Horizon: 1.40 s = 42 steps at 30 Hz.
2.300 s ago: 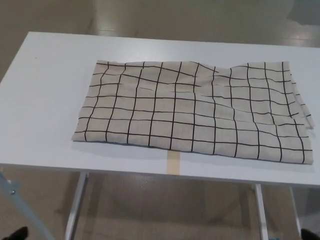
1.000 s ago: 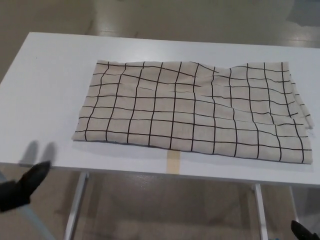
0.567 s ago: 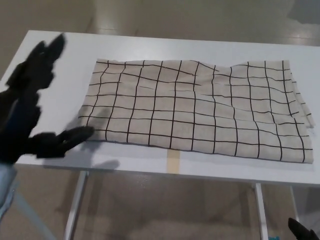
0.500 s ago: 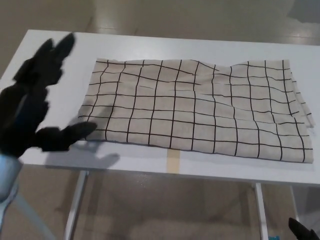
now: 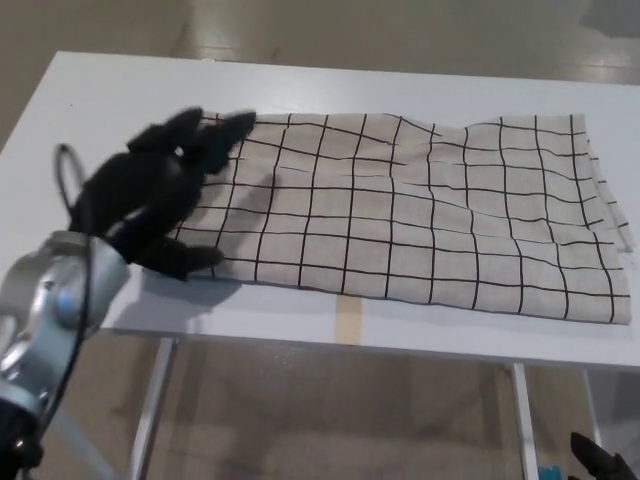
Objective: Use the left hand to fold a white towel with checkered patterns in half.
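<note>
Checkered towel (image 5: 420, 215) flat on white table (image 5: 100, 110), left robot hand (image 5: 160, 195) spread open over its left edge

A bare white table (image 5: 420, 335) on thin metal legs over polished concrete floor (image 5: 330, 30) suggests a lab.

No readable text, labels, brands, numbers or signs anywhere in the head view.

The towel (image 5: 420, 215) carries only a grid of thin dark lines on a pale ground, with no lettering or tag showing. The white desk (image 5: 90, 110) is plain, and the tan strip of tape (image 5: 347, 318) at its front edge is blank. The black left hand (image 5: 160, 195) and the silver forearm behind it bear no marking that can be made out.
</note>
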Tool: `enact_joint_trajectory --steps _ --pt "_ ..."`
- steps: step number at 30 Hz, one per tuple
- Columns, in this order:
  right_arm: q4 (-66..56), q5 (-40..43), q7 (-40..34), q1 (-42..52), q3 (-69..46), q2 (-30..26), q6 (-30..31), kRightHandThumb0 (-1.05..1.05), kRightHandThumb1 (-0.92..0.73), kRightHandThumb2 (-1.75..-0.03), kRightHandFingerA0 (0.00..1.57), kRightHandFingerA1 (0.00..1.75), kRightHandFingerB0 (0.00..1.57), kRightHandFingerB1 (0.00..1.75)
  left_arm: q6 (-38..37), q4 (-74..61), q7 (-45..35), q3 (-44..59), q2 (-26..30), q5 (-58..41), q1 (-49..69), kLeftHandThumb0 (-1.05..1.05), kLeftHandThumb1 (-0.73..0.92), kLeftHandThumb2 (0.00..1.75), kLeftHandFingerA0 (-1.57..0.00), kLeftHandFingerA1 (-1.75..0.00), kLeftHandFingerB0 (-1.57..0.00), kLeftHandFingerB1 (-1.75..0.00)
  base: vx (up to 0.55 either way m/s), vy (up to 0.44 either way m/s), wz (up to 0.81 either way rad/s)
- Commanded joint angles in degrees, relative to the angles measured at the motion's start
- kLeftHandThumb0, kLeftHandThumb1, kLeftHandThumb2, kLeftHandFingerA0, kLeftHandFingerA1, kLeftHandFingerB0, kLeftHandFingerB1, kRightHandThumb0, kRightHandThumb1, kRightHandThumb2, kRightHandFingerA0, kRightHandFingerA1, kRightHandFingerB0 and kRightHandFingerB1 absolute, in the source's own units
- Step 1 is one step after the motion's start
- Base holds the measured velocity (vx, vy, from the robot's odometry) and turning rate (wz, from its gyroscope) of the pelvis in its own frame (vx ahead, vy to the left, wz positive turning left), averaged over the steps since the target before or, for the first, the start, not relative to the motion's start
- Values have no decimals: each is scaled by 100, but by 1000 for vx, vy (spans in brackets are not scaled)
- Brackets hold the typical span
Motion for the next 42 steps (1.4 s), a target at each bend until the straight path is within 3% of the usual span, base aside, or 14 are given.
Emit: enact_joint_trajectory --steps 1,4,25,27,28,29,30,31,32,33,34,35,41,42 --pt "90 -96 -123 191 52 -125 -438 -37 -80 -64 38 44 32 40 733 1540 297 -1278 -183 1562 -725 -12 52 56 0 0 0 -6 0 0 0" --pt "108 -3 -40 175 15 -115 -469 -36 -79 -63 36 44 33 40 827 1959 511 -1567 -365 1551 -855 -16 53 56 0 0 0 -15 0 0 0" --pt "220 -71 -232 141 25 -87 -506 -35 -79 -63 36 43 34 40 1115 3254 1162 -2355 -899 1561 -1287 -25 51 55 0 0 0 -12 0 0 0" --pt "226 -49 -199 168 26 -91 -527 -35 -79 -63 36 43 34 40 1225 3443 1279 -2437 -1009 1623 -1327 -26 48 56 0 -14 -5 -26 0 0 0" --pt "229 -6 -153 187 22 -82 -557 -35 -79 -63 36 43 34 40 1472 3780 1474 -2657 -1177 1826 -1437 -33 49 56 -25 -32 -32 -32 0 0 0" --pt "236 8 -141 178 21 -73 -565 -35 -79 -63 36 43 34 40 1595 3938 1556 -2773 -1247 1941 -1504 -33 49 56 -25 -32 -32 -32 0 0 0" --pt "237 10 -151 159 23 -57 -565 -36 -78 -63 36 43 34 40 1726 4104 1551 -2907 -1307 2067 -1588 -34 50 55 -50 -48 -48 -45 0 0 0" --pt "245 19 -159 161 20 -39 -582 -35 -79 -63 36 44 34 40 1881 4297 1492 -3034 -1402 2149 -1637 -34 43 85 -80 -92 -69 -74 0 0 0" --pt "254 27 -170 172 16 -22 -604 -35 -79 -63 36 44 34 40 2022 4508 1423 -3163 -1508 2181 -1678 -34 43 85 -80 -92 -69 -74 0 0 0" --pt "256 40 -154 160 12 -23 -611 -35 -79 -63 36 44 34 40 2054 4586 1431 -3181 -1543 2148 -1689 -37 49 56 -84 -115 -83 -61 0 0 0" --pt "256 47 -143 148 9 -25 -613 -35 -79 -63 36 44 34 40 2066 4640 1452 -3196 -1563 2116 -1703 -37 49 56 -84 -115 -83 -61 0 0 0" --pt "255 59 -127 125 6 -21 -615 -35 -79 -63 36 45 34 40 2114 4762 1515 -3229 -1600 2054 -1716 -37 50 56 -89 -135 -80 -51 0 0 0" --pt "232 226 53 199 -48 -18 -624 -35 -78 -63 36 46 34 41 2123 4939 1706 -3252 -1531 1909 -1618 -34 53 58 -87 -148 -75 -48 0 0 0" --pt "243 275 113 193 -60 -15 -617 -34 -78 -63 36 47 34 42 2013 4903 1810 -3187 -1402 1836 -1592 -33 55 58 -80 -133 -77 -48 0 0 0"
